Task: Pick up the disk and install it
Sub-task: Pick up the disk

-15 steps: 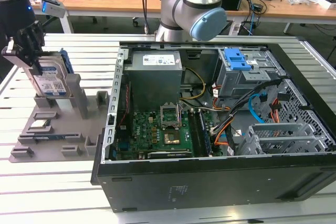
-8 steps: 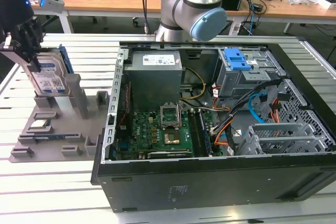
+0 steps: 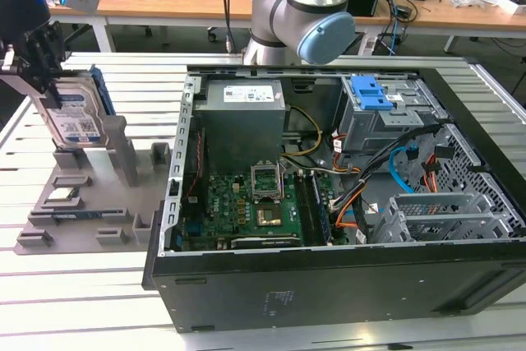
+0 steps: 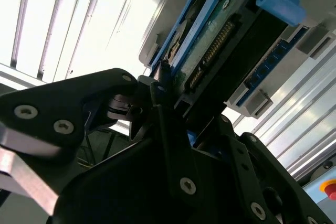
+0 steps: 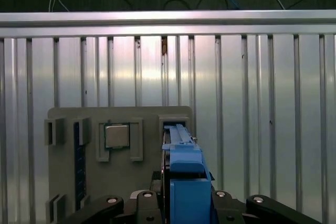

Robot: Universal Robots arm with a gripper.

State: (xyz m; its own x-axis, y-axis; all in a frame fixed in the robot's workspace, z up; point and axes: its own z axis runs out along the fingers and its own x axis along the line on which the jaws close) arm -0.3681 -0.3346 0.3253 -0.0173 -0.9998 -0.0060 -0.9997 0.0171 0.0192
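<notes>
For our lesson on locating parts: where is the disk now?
The disk stands on edge at the exterior view's left, clamped in the gripper over the grey tray, outside the open computer case.

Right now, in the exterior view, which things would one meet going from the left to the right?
First the disk → the tall grey post → the power supply box → the blue latch → the metal drive cage.
</notes>
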